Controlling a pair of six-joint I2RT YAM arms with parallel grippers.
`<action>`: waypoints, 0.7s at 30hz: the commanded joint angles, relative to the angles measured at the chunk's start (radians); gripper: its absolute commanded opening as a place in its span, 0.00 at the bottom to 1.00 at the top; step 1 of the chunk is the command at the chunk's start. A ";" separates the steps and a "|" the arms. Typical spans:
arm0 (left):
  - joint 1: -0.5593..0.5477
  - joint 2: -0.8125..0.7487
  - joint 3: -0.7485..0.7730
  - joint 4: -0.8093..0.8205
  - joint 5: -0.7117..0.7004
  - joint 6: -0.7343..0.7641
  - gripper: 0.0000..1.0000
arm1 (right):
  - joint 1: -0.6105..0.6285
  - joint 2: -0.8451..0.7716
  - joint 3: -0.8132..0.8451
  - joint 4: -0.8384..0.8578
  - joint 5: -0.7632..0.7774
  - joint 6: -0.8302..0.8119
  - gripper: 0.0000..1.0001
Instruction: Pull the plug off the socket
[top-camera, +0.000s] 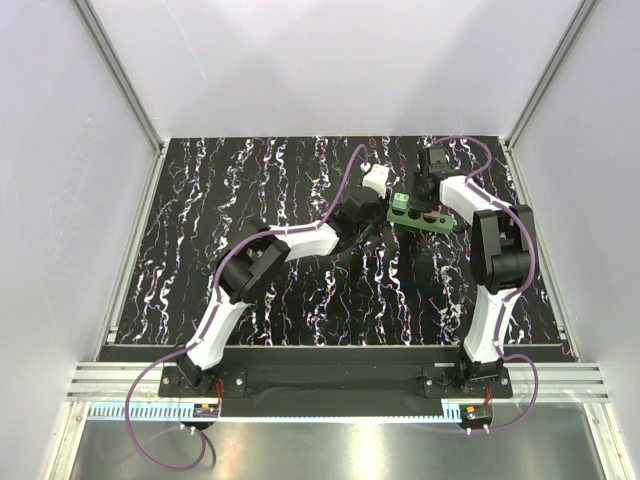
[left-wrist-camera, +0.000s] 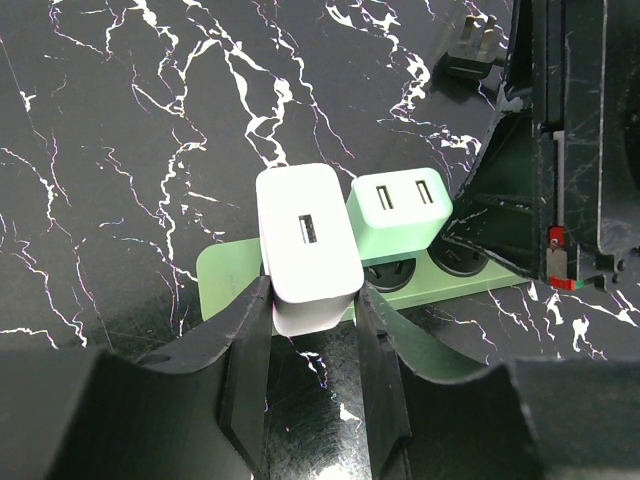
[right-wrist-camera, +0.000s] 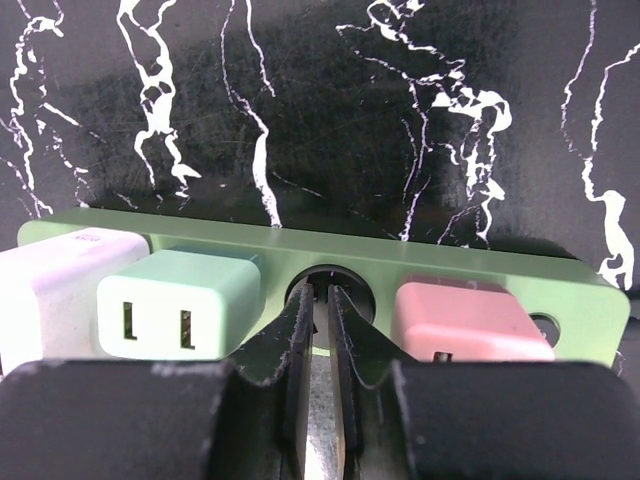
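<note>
Left arm stretched forward-right, left gripper clamped either side of white plug. Right arm folded, right gripper pointing down, jaws nearly together.

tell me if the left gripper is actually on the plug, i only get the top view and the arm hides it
Observer: Yes, the left gripper has a finger against each side of the white USB charger.
Operator: is it out of the strip
Observer: No, it looks seated at the end of the green power strip.
Operator: and the right gripper
Observer: The right gripper, nearly shut, presses on the strip between the mint adapter and a pink plug.
</note>
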 joint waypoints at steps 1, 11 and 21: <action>-0.005 -0.097 0.010 0.152 -0.001 0.000 0.00 | 0.003 0.043 0.019 -0.063 0.059 -0.028 0.17; -0.004 -0.094 0.012 0.151 -0.004 0.000 0.00 | 0.003 0.046 0.022 -0.066 0.019 -0.034 0.18; -0.004 -0.086 0.035 0.213 0.042 0.010 0.00 | 0.019 0.092 -0.004 -0.089 0.008 -0.020 0.17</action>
